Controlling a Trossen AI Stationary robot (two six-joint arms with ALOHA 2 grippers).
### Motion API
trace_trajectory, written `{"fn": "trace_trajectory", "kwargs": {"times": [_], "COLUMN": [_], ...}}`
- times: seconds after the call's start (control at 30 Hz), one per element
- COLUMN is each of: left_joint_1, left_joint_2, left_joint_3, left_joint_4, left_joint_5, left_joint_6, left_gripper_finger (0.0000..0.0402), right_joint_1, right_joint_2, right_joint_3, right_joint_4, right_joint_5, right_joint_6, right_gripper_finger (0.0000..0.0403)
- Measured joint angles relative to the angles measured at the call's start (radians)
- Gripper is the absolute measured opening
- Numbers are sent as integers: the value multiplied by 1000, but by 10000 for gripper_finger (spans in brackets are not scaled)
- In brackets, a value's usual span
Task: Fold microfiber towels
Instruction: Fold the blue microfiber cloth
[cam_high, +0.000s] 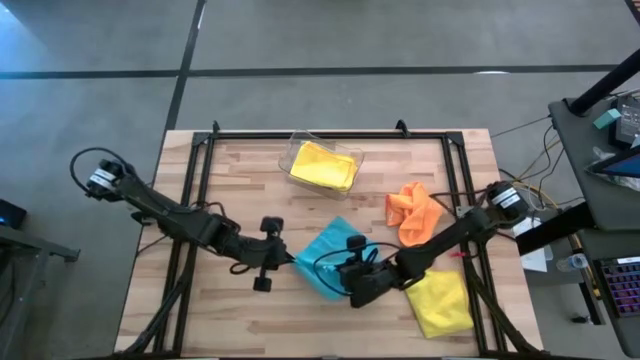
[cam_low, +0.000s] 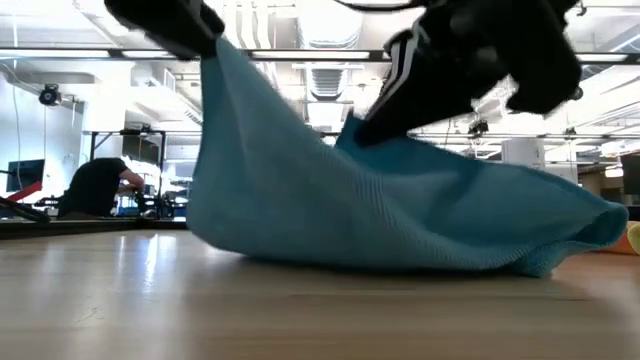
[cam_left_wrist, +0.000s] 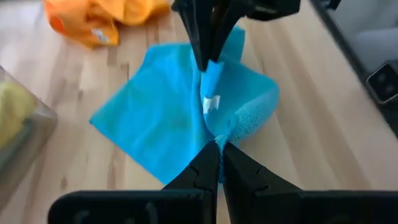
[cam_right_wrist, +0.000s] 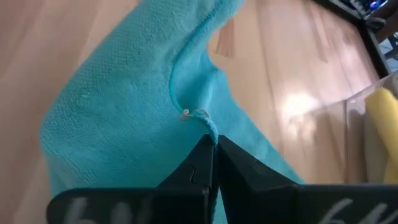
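A light blue microfiber towel (cam_high: 328, 250) lies mid-table, partly raised, with its lower part (cam_low: 400, 255) on the wood. My left gripper (cam_high: 293, 258) is shut on its left side and my right gripper (cam_high: 332, 272) is shut on it farther right. In the low view the left gripper (cam_low: 205, 45) stands higher than the right gripper (cam_low: 368, 132). An orange towel (cam_high: 412, 212) lies crumpled and a yellow towel (cam_high: 441, 302) lies nearly flat on the right. Another yellow towel (cam_high: 322, 166) sits in the clear bin (cam_high: 296, 150). My left gripper pinches a bunched edge of the blue towel (cam_left_wrist: 219, 138) between its two fingers, slanting down from the table's left. The cloth rises to the fingers and slopes away to the table. My right gripper pinches a corner of the towel (cam_right_wrist: 210, 130) between its two fingers, slanting down from the right. A white tag (cam_left_wrist: 212, 103) hangs just below that corner, which is lifted while the rest trails on the wood.
The clear bin stands at the table's far middle. A black frame (cam_high: 200, 170) runs along the table's left, far and right sides. Bare wood shows at the near left (cam_high: 190, 310). A person (cam_low: 100, 190) sits in the room beyond the table.
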Motion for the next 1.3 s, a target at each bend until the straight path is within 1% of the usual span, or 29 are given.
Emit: {"fn": "trace_trajectory", "kwargs": {"times": [0.07,0.27,0.47,0.67,0.73,0.8,1.03,1.17,1.3], "left_joint_1": [0,0,0,0,0,-1,0,0,0], "left_joint_2": [-23,-128,-241,-318,-334,-342,-345,-344,-344], "left_joint_3": [16,71,114,162,172,182,216,233,263], "left_joint_4": [-7,-3,-5,-5,-3,-5,17,55,66], "left_joint_5": [-9,-123,-275,-316,-322,-358,-589,-606,-608], "left_joint_6": [19,96,218,229,251,291,436,507,514], "left_gripper_finger": [0,0,0,0,0,0,0,0,0], "right_joint_1": [0,12,18,17,17,18,16,15,15], "right_joint_2": [-36,-197,-362,-479,-503,-523,-587,-619,-629], "right_joint_3": [0,0,-1,0,0,1,1,7,52], "right_joint_4": [-18,-114,-183,-172,-150,-142,-85,-46,-44], "right_joint_5": [9,75,160,179,181,201,301,334,344], "right_joint_6": [4,46,84,86,83,66,5,-26,-74], "right_gripper_finger": [8,9,9,8,9,8,8,8,8]}}
